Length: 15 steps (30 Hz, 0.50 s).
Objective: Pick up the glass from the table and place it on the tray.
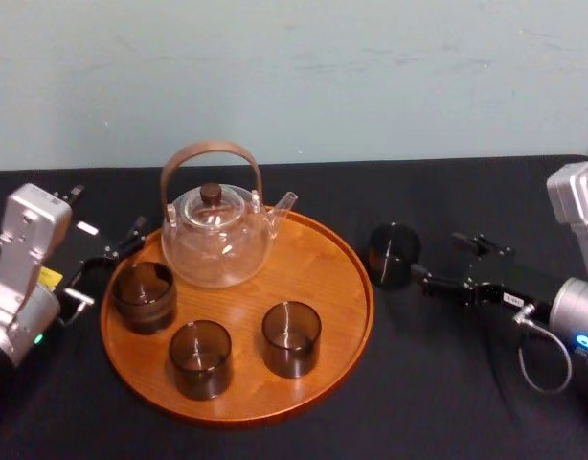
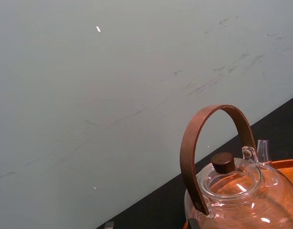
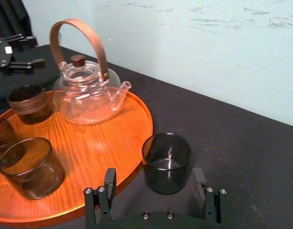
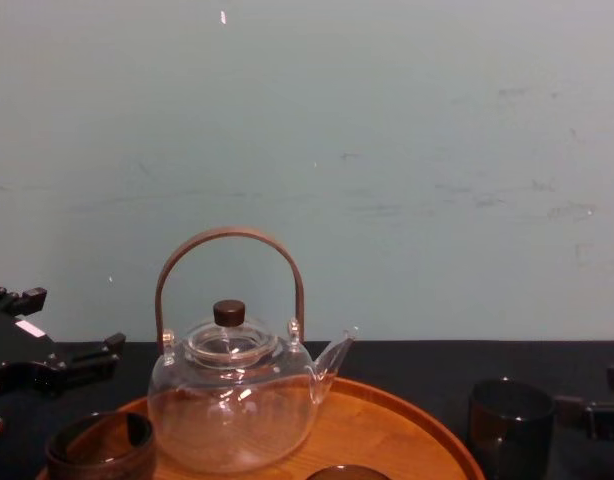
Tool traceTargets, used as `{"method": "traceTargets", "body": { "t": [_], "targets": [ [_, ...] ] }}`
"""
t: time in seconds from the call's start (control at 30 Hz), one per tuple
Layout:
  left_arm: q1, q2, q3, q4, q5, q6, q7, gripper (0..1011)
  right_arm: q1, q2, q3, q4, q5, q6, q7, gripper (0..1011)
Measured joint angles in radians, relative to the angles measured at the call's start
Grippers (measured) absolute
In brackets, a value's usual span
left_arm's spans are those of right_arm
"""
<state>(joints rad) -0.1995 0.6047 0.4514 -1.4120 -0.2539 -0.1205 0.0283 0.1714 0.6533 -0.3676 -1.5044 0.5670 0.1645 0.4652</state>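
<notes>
A dark smoked glass (image 1: 393, 254) stands upright on the black table (image 1: 447, 383), just right of the round wooden tray (image 1: 323, 251). My right gripper (image 1: 436, 261) is open just to the right of the glass. In the right wrist view its fingers (image 3: 109, 183) stand on either side of the glass (image 3: 166, 162), a small gap on each side. The chest view has the glass (image 4: 509, 425) at the lower right, beside the tray (image 4: 427, 425). My left gripper (image 1: 107, 230) is open and is held above the table at the tray's far left edge.
On the tray stand a glass teapot (image 1: 217, 235) with a brown hoop handle and three more dark glasses (image 1: 144, 295) (image 1: 200, 357) (image 1: 291, 337). A pale wall rises behind the table. Bare tray surface lies between the teapot and the tray's right rim.
</notes>
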Motion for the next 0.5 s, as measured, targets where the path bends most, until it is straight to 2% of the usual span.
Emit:
{"method": "traceTargets", "body": {
  "t": [0.5],
  "targets": [
    [0.0,0.0,0.0,0.0,0.0,0.0,0.0,1001,0.091,-0.072,-0.022,0.11,-0.032,0.05,0.0,1002]
  ]
}}
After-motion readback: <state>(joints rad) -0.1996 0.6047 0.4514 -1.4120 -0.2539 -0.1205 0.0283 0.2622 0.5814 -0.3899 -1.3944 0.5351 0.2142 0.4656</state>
